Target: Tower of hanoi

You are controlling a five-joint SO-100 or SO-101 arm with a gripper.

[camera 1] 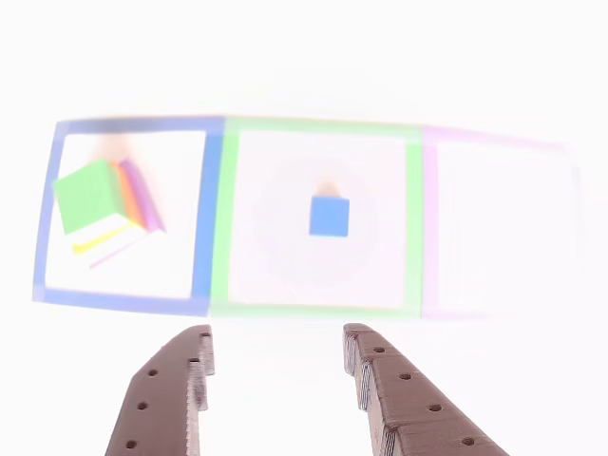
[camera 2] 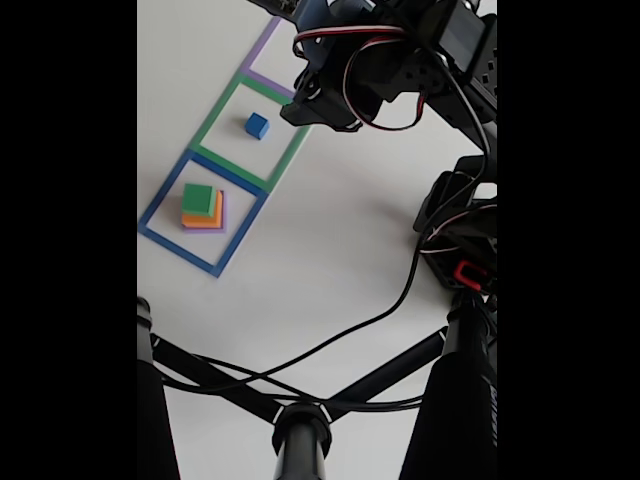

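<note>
In the other view, a small blue cube [camera 1: 329, 216] sits alone in the middle of the green square outline [camera 1: 412, 218]. A stack with a green cube [camera 1: 88, 197] on top, orange [camera 1: 129, 193] under it and purple [camera 1: 144, 198] lowest stands in the blue square outline [camera 1: 205, 218]. My gripper [camera 1: 278, 332] is open and holds nothing, its two brown fingers spread in front of the green square, well short of the blue cube. The fixed view shows the blue cube [camera 2: 257, 125], the stack [camera 2: 203, 207] and the gripper [camera 2: 305, 112] hovering to the right of the green square.
A purple square outline [camera 1: 429, 223] lies to the right of the green one with nothing in it. In the fixed view, black tripod legs [camera 2: 300, 430] and a cable [camera 2: 380, 315] cross the lower part, and the arm's base [camera 2: 465, 230] stands at the right.
</note>
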